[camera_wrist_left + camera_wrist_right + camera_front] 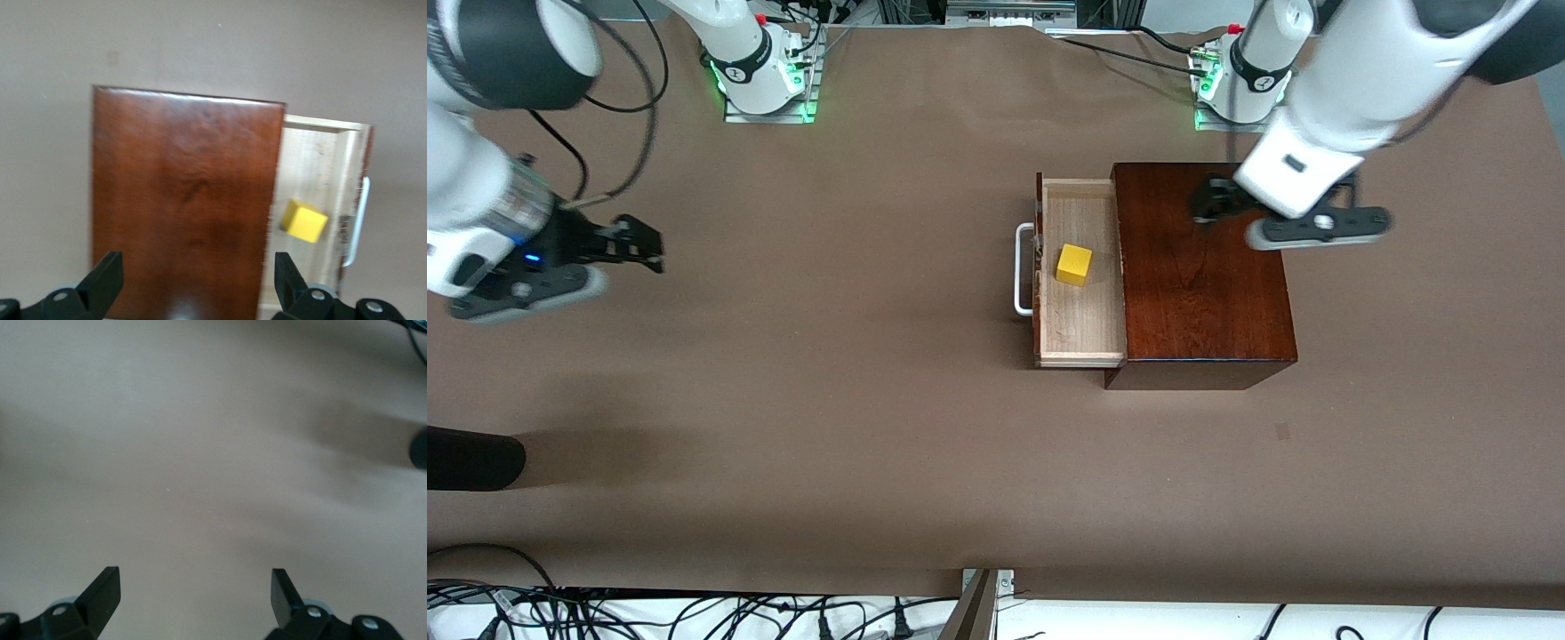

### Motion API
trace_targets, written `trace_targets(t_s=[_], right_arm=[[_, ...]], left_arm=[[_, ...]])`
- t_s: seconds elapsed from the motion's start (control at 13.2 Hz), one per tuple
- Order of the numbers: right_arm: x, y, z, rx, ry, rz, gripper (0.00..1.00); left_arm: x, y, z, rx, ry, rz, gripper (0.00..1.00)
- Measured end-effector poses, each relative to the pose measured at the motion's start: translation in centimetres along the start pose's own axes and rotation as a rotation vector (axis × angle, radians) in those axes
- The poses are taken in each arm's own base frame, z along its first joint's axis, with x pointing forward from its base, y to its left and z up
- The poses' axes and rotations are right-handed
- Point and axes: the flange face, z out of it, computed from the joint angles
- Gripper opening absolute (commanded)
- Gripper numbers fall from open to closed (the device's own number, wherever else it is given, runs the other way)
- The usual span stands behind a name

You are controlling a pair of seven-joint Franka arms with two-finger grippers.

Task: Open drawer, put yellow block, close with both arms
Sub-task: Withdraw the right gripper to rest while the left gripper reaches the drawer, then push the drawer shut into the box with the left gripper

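Note:
The drawer (1080, 329) stands pulled out of the dark mahogany box (1200, 284) toward the right arm's end of the table. Its white handle (1021, 269) is free. The yellow block (1074, 264) lies in the pale wooden tray. My left gripper (1208, 203) hangs open over the top of the box and holds nothing. In the left wrist view its fingers (107, 277) frame the box (187, 193), with the yellow block (304, 221) and the drawer (320, 160) off to one side. My right gripper (645, 247) hovers open and empty over bare table, as the right wrist view (195, 590) shows.
The brown table cover (827, 400) lies bare around the box. A dark rounded object (471, 458) juts in at the right arm's end, nearer the front camera. Cables (649, 613) and a metal bracket (983, 596) line the table's near edge.

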Motion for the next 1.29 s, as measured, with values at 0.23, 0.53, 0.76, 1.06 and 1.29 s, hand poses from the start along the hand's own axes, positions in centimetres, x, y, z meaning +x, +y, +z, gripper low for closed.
trace_targets(t_s=[0.23,0.53,0.76,1.06,1.29], right_arm=[[-2.7,3.9,-1.6,0.002,0.03,0.089,1.0],[-5.9,6.7,-3.3,0.001,0.044,0.183,1.0],[-6.9,6.7,-3.3,-0.006,0.033,0.197,1.0],[-6.9,7.4,-2.1,-0.016,-0.003,0.208,1.0],[-6.8,7.7,-1.7,-0.015,-0.012,0.213,1.0]], left_arm=[[-4.0,9.5,3.7,0.018,-0.022,-0.111,1.0],[-7.6,16.7,7.9,0.021,-0.027,-0.24,1.0],[-9.2,21.7,11.3,0.013,-0.033,-0.322,0.85],[-9.9,26.5,17.2,-0.008,-0.042,-0.372,0.15],[-10.2,28.6,20.4,0.004,-0.057,-0.397,0.0]])
